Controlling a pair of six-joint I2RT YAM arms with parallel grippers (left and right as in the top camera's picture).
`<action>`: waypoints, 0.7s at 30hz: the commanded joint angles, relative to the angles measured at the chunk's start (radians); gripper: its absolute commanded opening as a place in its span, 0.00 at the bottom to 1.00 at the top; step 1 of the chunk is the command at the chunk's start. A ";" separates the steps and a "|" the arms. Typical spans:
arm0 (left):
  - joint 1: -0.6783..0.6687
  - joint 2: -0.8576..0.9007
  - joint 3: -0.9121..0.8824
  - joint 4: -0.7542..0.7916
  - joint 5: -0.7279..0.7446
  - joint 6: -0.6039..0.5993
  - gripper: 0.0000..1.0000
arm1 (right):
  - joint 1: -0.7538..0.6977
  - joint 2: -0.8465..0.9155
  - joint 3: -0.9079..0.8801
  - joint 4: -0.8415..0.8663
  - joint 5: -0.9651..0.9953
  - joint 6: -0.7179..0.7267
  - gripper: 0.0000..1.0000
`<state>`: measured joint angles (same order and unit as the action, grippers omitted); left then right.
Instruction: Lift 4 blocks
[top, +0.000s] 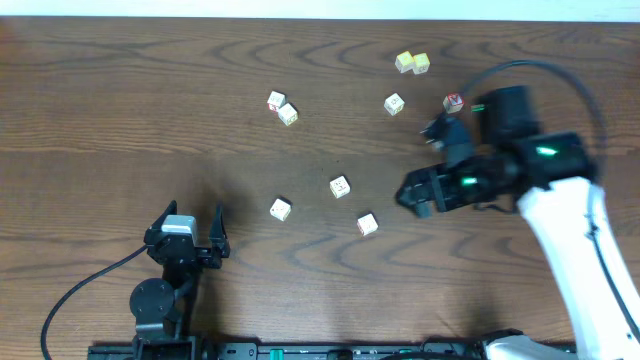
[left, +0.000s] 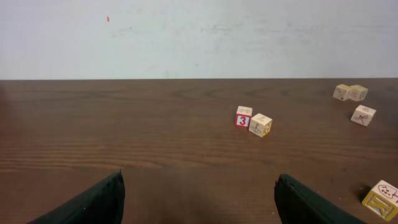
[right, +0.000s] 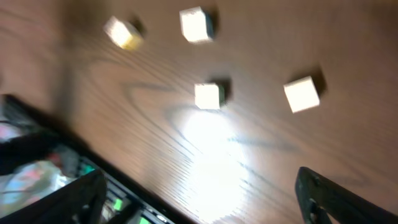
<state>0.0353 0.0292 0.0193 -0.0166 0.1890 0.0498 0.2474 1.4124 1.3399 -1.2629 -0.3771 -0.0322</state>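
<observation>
Small cream-white blocks lie scattered on the brown table: three near the middle (top: 340, 186), (top: 280, 209), (top: 367, 224), and others further back (top: 276, 100), (top: 394, 103). My right gripper (top: 408, 196) hovers open just right of the middle group, with nothing between its fingers. Its blurred wrist view shows blocks (right: 207, 96), (right: 302, 94) ahead of the open gripper (right: 199, 186). My left gripper (top: 192, 218) rests open at the front left, away from every block. The left wrist view shows its gripper (left: 199, 183) empty, with a block marked with a red 3 (left: 244, 116) far ahead.
Two yellow-tinted cubes (top: 412, 63) sit at the back, and a red-faced cube (top: 453, 102) lies close to the right arm's wrist. A black rail (top: 300, 350) runs along the table's front edge. A pale wall (left: 199, 37) stands behind the table.
</observation>
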 joint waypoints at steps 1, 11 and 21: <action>-0.004 -0.004 -0.015 -0.035 0.028 -0.002 0.77 | 0.131 0.060 -0.047 0.000 0.371 0.181 0.99; -0.004 -0.004 -0.015 -0.035 0.028 -0.002 0.77 | 0.205 0.100 -0.192 0.246 0.431 0.105 0.95; -0.004 -0.004 -0.015 -0.035 0.028 -0.002 0.77 | 0.158 0.100 -0.369 0.524 0.406 -0.097 0.99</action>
<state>0.0353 0.0292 0.0193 -0.0166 0.1890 0.0494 0.4347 1.5139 1.0164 -0.7883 -0.0017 -0.0952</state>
